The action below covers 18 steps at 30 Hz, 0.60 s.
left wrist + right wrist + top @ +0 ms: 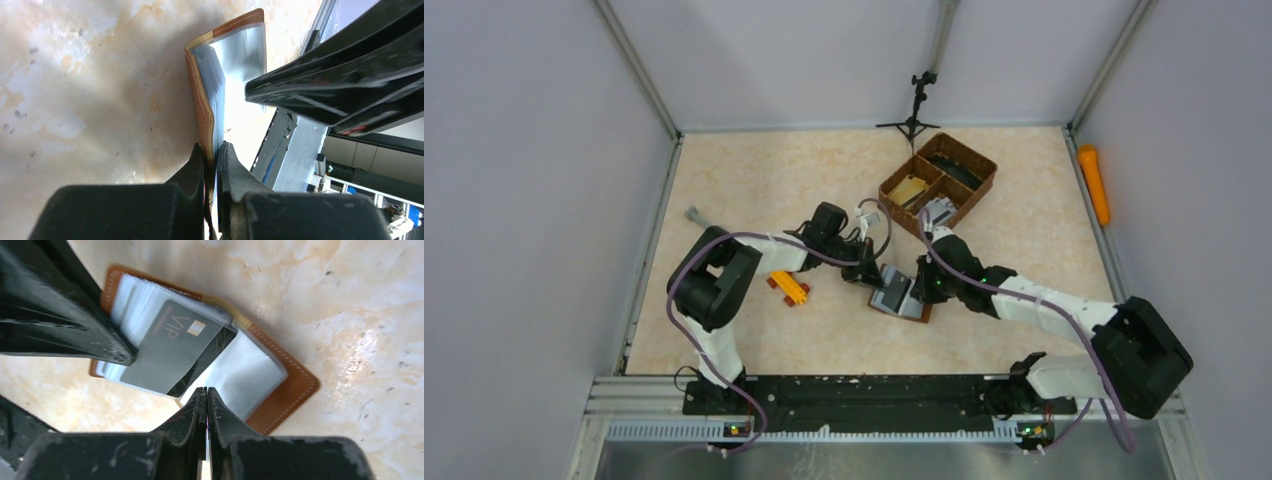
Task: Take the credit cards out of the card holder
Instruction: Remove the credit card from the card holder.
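Card holder (295,385) lies open in the middle of the table (754,180), well apart from the walls, bare marble on its near side. My left gripper (216,150) clamps its raised brown edge. My right gripper (206,391) has its fingers pressed together, tips at the grey credit card (170,347) on the clear sleeves. The basket (969,160) just beyond holds tan, dark and grey items

Left pincer (214,156) clamped on edge of open brown leather card holder (199,100); right pincer (206,390), shut, crosses close ahead, blocking passage over it. Beyond right pincer, near: brown woven compartment basket (974,195). At left pincer's outer side, near: yellow-orange toy block (789,288). Beyond left pincer: cream marbled tabletop (754,180), free.
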Available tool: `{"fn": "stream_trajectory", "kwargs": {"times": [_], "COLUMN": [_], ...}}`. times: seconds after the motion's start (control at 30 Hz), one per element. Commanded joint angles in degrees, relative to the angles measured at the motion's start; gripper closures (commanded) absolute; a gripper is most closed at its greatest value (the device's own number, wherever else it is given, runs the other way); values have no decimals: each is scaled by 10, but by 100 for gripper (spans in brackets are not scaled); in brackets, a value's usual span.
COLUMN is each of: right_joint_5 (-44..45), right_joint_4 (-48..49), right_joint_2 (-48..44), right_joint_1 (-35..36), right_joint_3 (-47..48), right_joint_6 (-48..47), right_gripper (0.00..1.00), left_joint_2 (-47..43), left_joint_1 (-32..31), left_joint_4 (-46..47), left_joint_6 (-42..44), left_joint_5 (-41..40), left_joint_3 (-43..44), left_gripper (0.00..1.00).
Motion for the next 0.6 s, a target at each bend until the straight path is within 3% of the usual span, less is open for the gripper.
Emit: {"fn": "stream_trajectory", "kwargs": {"times": [0.0,0.17,0.27,0.4,0.57], "right_joint_5": [2,-48,-72,-112,-105], "right_joint_4": [0,35,50,76,57], "right_joint_2": [-85,-132,-139,-140,-147], "right_joint_1": [-18,-27,-29,-40,-41], "right_joint_3": [-8,-27,-28,-34,-23], "right_joint_6": [16,44,63,88,96], "right_gripper": [94,72,66,65,49], "left_joint_2": [-55,-87,-110,-137,-154], "left_joint_1": [8,17,22,30,35], "left_joint_4": [60,112,128,156,185], "left_joint_6": [-11,-39,-44,-60,-79], "left_joint_5": [26,50,53,56,63], "left_joint_3": [-27,-59,-75,-97,-113], "left_gripper": [100,100,100,100,100]}}
